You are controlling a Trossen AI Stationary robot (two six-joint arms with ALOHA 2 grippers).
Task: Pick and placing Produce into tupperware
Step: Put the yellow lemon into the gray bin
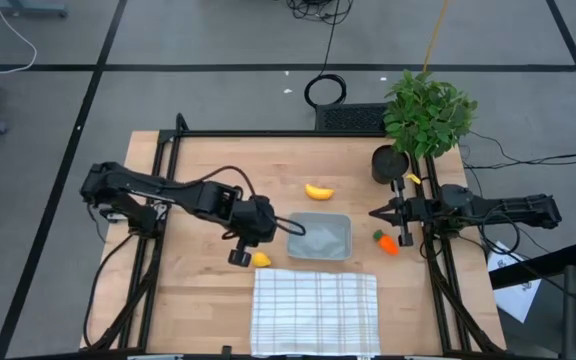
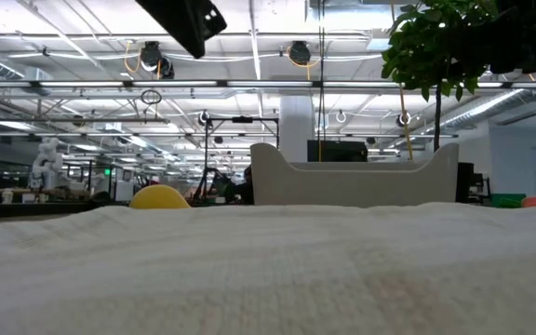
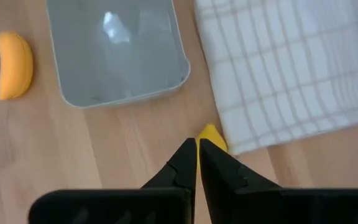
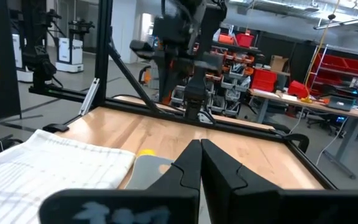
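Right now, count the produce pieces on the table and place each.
3. The banana lies beyond the tupperware; the lemon sits beside the cloth's corner, under the left end effector; the carrot lies right of the tupperware.

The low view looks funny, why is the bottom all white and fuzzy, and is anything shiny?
In the low view the checked cloth lies right in front of the camera, so it fills the bottom and blurs; ceiling lights glare behind. In the left wrist view a bright reflection shines on the tupperware floor, and the banana looks soft.
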